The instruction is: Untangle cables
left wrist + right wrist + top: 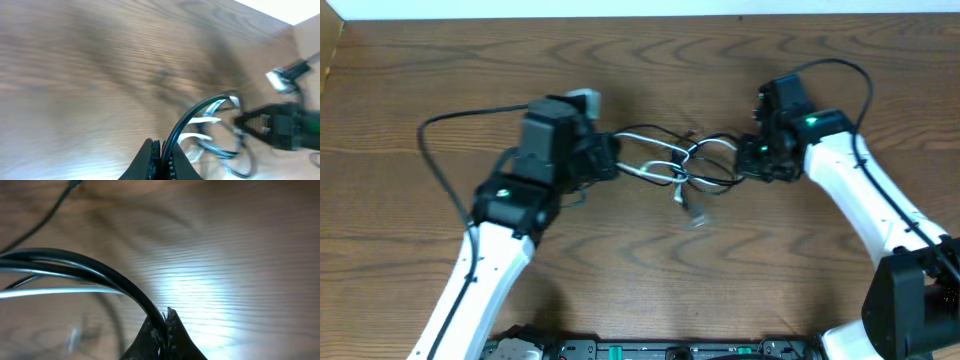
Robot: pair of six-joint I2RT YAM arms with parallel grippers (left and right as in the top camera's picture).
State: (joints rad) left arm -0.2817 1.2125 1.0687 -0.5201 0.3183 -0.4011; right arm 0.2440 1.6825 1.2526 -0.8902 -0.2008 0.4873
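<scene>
Two thin, glossy cords, one black cable (718, 183) and one white cable (658, 172), form loose tangled loops at mid-table between the arms. The left gripper (607, 160) and right gripper (752, 160) each pinch the black cable tight. The wood-grain table (640, 290) stretches wide on the near and far sides.

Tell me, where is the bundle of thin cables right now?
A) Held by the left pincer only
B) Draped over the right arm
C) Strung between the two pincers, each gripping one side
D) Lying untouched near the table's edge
C: from overhead, the cables span from the left pincer to the right pincer, and each wrist view shows cords clamped between closed fingers.
</scene>
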